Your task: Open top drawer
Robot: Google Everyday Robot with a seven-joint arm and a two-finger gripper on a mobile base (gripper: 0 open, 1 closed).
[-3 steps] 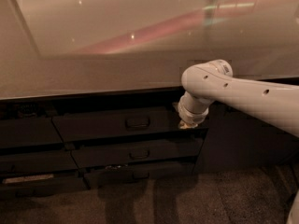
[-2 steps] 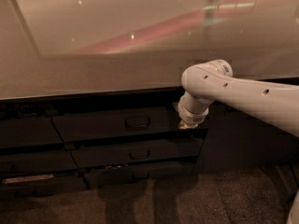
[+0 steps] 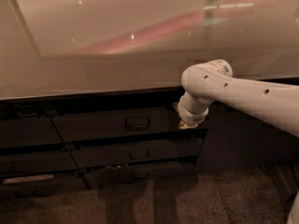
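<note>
End effector (image 3: 188, 123) unmoved (drawer too), at right end of top drawer (image 3: 107, 125).

The worktop (image 3: 93, 73) is seen as glossy, the top drawer (image 3: 103, 126) matt, the end effector (image 3: 187, 123) at its right end smooth plastic.

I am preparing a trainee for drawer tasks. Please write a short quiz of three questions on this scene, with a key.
1. True or false: the gripper is on the handle of the top drawer.
2. How many drawer fronts show in that column? A) two B) three C) five
3. From which side of the picture does the arm enter?
Key: 1 false, it is at the drawer's right end; 2 B; 3 right.
</note>
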